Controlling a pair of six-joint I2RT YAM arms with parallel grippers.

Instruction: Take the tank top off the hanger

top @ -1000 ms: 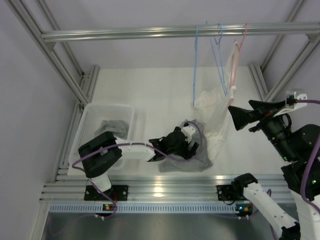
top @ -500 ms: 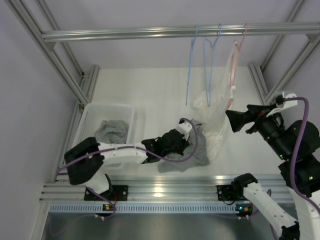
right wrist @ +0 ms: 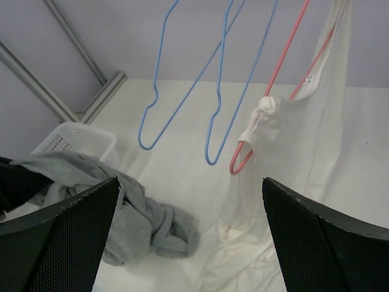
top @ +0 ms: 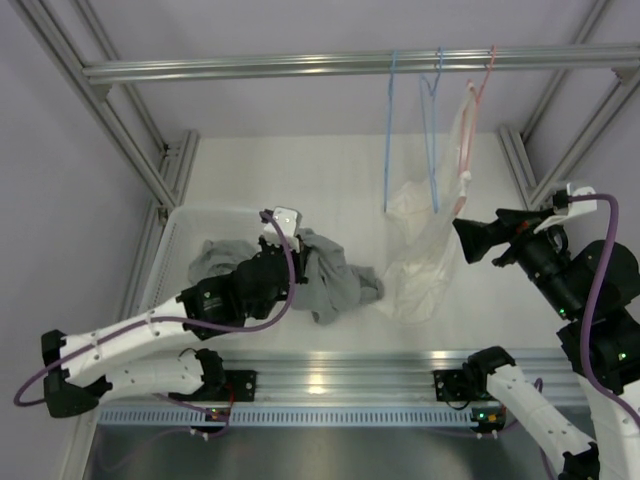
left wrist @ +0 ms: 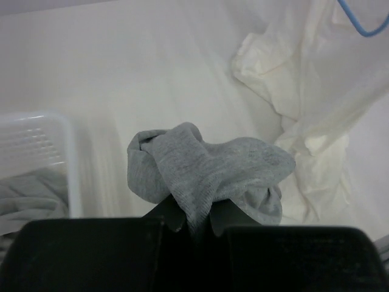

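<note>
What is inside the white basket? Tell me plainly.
A crumpled grey garment lies in the white basket. The left arm covers the basket's near right corner, and the cloth hides its floor, so anything beneath cannot be seen.

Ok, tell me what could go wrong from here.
1. The grey tank top trails from the shut left hand across the table; part may land outside the white basket.
2. A strap of the white tank top is bunched at the corner of the pink hanger; pulling could snag it and drag the hanger off the rail.
3. The open right hand could knock the blue hangers close by.
</note>
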